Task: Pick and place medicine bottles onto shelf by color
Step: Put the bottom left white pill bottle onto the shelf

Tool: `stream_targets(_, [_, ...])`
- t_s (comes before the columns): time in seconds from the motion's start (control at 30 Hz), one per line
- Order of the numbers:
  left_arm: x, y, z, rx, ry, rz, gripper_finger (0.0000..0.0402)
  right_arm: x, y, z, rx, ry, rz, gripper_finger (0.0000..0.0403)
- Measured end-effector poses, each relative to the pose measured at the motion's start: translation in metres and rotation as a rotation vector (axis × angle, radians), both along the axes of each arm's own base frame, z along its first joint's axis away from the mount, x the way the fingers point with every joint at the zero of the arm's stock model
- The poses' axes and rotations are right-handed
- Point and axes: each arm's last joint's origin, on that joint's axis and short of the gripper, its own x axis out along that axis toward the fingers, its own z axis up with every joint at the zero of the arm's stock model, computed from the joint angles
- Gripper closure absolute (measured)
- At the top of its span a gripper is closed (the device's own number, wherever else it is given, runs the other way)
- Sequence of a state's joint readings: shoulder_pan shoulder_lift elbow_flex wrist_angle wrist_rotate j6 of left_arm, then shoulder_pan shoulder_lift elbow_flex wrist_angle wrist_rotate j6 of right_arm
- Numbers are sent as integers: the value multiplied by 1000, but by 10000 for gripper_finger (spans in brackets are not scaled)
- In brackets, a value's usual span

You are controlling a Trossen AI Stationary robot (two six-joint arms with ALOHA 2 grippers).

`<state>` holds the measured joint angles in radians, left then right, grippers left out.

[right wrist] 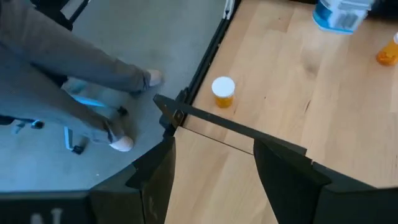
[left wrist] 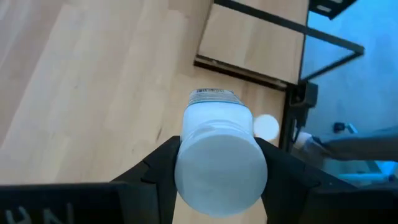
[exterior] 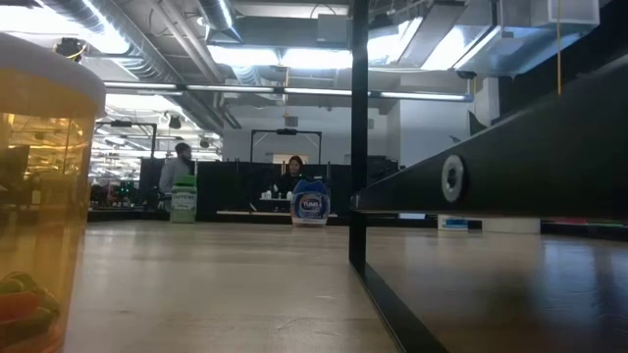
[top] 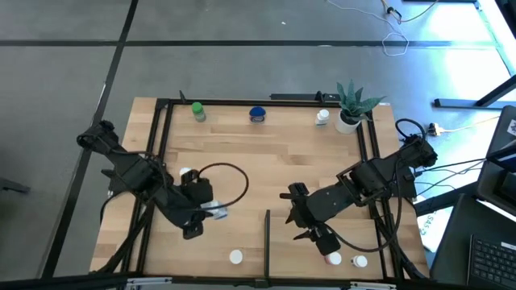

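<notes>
My left gripper (top: 203, 213) is shut on a white medicine bottle (left wrist: 219, 155), above the left half of the shelf (top: 242, 153), a light wood patch inside black frame rails. My right gripper (right wrist: 214, 171) hangs open over the shelf's near right part, next to the black divider bar (top: 267, 234), with nothing between its fingers. A green bottle (top: 197, 110), a blue bottle (top: 258, 115) and a white bottle (top: 322, 118) stand along the far rail. Three small bottles (top: 235, 257) (top: 333, 258) (top: 359, 260) stand near the front edge. My left gripper pinches the white bottle between its two fingers (left wrist: 163, 167), which sit on opposite sides of its round body (left wrist: 186, 163) close to the end nearest the wrist. The bottle points away along the fingers, its labelled end (left wrist: 214, 96) farthest out. It is lifted clear of the wood.
A potted green plant (top: 351, 105) stands in the far right corner. An orange bottle with a white cap (right wrist: 222, 91) stands just past the divider bar (right wrist: 236, 127). An orange bottle (exterior: 39, 196) stands right against the low camera. A black cable loops over the wood (top: 234, 173).
</notes>
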<state>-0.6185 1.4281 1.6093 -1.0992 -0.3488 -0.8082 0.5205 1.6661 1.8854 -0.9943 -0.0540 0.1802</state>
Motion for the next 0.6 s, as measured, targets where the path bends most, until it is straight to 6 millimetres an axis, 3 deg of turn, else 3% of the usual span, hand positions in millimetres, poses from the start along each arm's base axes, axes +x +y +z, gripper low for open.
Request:
stream_targets(0.33, [22, 31, 3, 45, -40, 14, 237, 0, 1, 0, -54, -38, 19, 185])
stream_targets(0.6, [35, 54, 16, 226, -112, -160, 237, 0, -11, 9, -121, -137, -336, 185])
